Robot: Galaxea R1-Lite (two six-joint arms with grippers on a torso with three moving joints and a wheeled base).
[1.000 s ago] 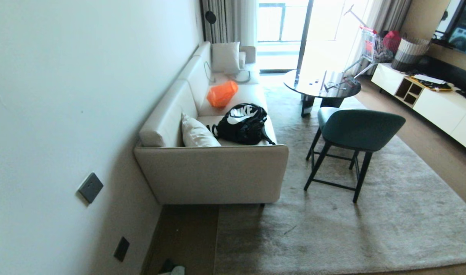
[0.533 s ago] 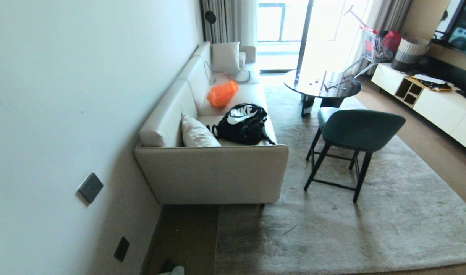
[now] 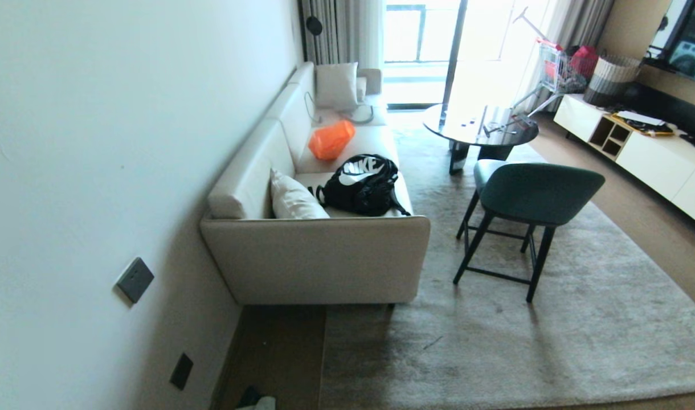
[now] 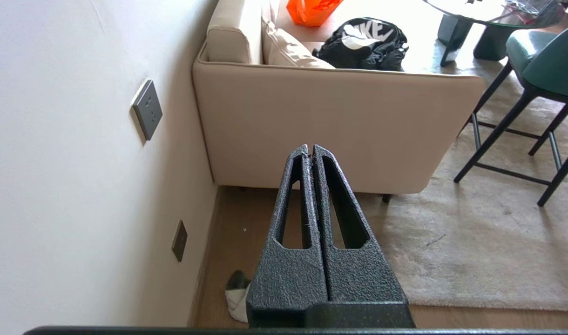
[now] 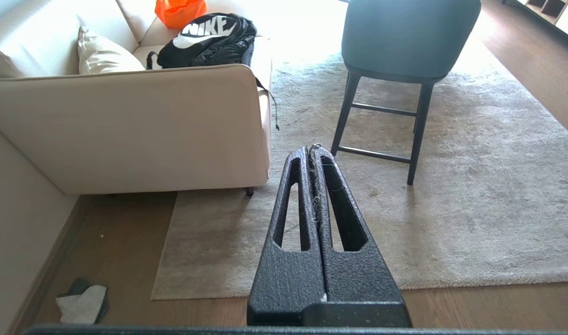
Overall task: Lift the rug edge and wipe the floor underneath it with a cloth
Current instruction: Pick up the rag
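The large grey-beige rug (image 3: 495,341) lies flat on the brown plank floor (image 3: 279,353). The rug edge (image 5: 165,246) runs from the sofa foot to a near corner (image 5: 154,297). A crumpled white and dark cloth (image 5: 81,304) lies on the floor by the wall, left of that corner; it also shows in the left wrist view as the cloth (image 4: 237,293). My left gripper (image 4: 310,148) is shut and empty, held above the floor strip. My right gripper (image 5: 312,150) is shut with only lint on it, above the rug. Neither arm shows in the head view.
A beige sofa (image 3: 319,256) with a black backpack (image 3: 362,185) stands on the rug against the wall (image 3: 97,171). A green chair (image 3: 530,193) and a round dark table (image 3: 478,128) stand on the rug beyond. A white low cabinet (image 3: 661,165) lines the right side.
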